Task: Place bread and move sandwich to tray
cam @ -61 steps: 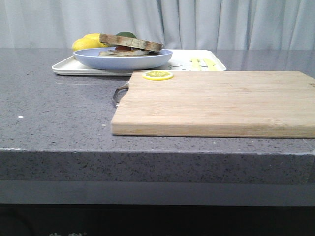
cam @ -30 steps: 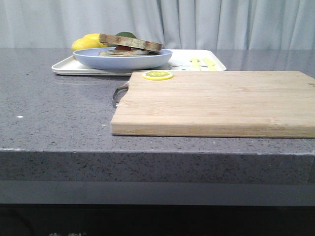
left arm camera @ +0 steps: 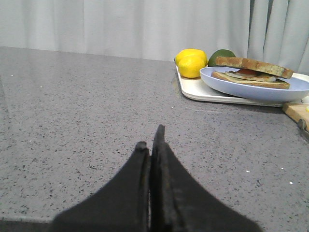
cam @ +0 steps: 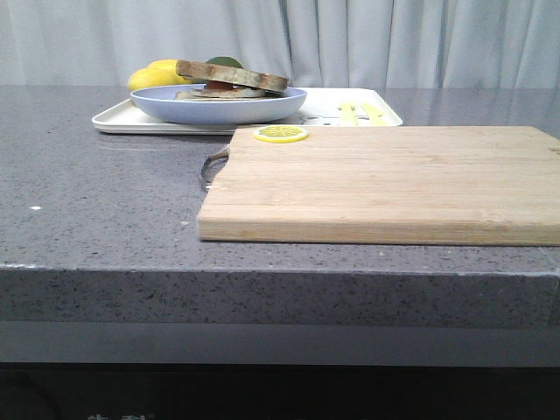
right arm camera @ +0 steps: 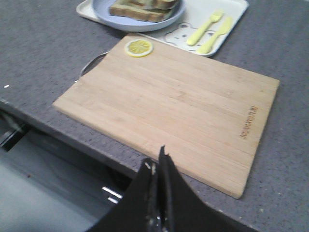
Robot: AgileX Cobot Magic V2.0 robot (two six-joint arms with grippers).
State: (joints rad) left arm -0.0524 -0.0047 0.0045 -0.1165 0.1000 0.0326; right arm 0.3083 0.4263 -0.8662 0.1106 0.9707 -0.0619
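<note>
Sandwich (cam: 229, 80) assembled on a light-blue plate (cam: 219, 106), plate resting on the white tray (cam: 350, 116) at the far side of the counter. Beside the plate on the tray, a lemon (left arm camera: 191, 63) and probably a lime (left arm camera: 221, 53). Well apart from both grippers. Left gripper (left arm camera: 150, 141) closed, empty, over bare counter. Right gripper (right arm camera: 155, 162) closed, empty, above the cutting board (right arm camera: 174, 104).

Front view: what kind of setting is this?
Probably a mock kitchen counter for food prep: a grey speckled countertop with a wooden cutting board, and a sandwich on a blue plate on a white tray. The curtain backdrop suggests a staged lab.
</note>
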